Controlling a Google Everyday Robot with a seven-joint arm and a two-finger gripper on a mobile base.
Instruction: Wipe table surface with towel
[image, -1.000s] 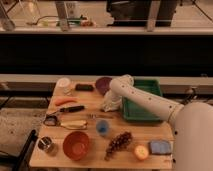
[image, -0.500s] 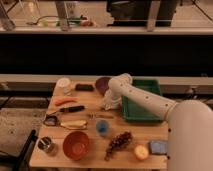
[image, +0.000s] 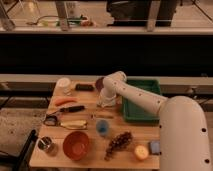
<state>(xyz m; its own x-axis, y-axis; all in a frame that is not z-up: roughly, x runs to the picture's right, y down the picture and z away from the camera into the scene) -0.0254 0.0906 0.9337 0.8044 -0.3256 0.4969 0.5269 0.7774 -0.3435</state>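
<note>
Along the left edge of the wide pale plank counter (image: 90, 127) sit a small metal cup (image: 46, 145), a white round cup (image: 63, 83), an orange carrot-like piece (image: 65, 101) and a black-handled tool (image: 70, 109); further in come a round orange bowl (image: 76, 145), a small blue cup (image: 102, 126) and a dark bunch of grapes (image: 119, 141). Since a second ago the white arm (image: 145, 102) has swung its wrist a little to the left and toward the back, from beside the green rectangular plastic tray (image: 141, 102) toward the middle of the counter, so the wiping stroke seems to be under way rather than only being set up. The pincer (image: 106, 102) now points down at the counter just left of the tray, near the dark purple bowl (image: 100, 83), and its fingers are fully closed. A pale lump under it looks like the small towel (image: 106, 104) pressed against the wood (I cannot separate cloth from pincer with any certainty). At the far right lie a round orange fruit (image: 141, 152) and a blue rectangular sponge (image: 154, 146).
</note>
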